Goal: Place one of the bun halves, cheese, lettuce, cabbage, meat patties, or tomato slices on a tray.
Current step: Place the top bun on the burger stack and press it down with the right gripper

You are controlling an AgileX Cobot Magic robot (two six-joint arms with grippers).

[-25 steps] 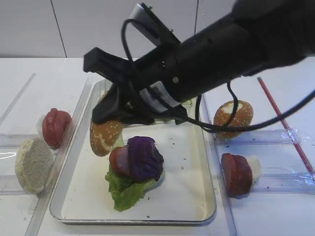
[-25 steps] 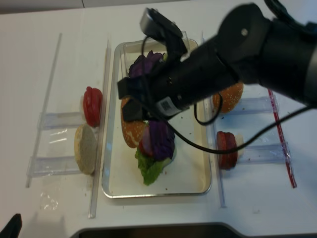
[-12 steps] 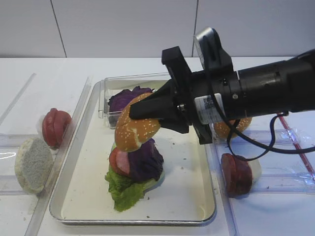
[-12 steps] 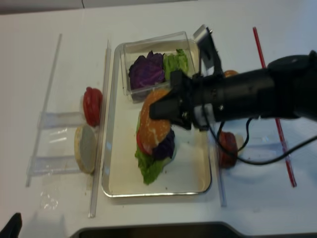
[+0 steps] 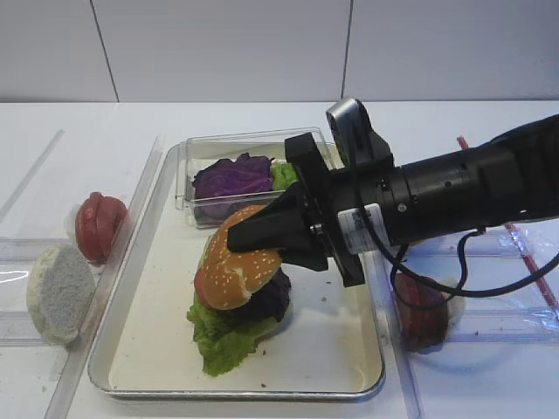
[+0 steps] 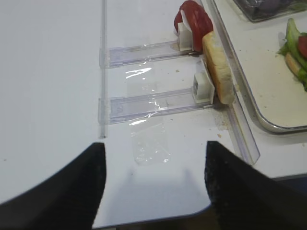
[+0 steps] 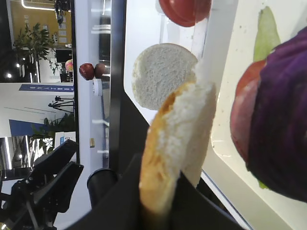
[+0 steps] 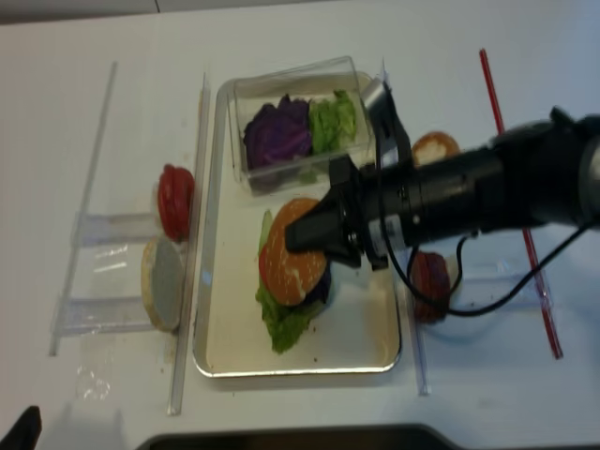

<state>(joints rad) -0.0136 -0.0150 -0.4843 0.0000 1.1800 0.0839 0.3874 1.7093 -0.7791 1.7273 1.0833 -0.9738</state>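
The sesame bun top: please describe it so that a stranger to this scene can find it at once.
Look at the large metal tray in the middle. On it is a stack of lettuce and purple cabbage; the sesame bun top sits tilted on this stack, pinched by the right hand. Another golden, seeded bun lies just right of the tray; the bun half left of the tray is pale.

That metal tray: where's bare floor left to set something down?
On the tray, free floor lies left of the stack to the rim, and along the near edge. The far end holds the clear box; the right claw crowds the middle.
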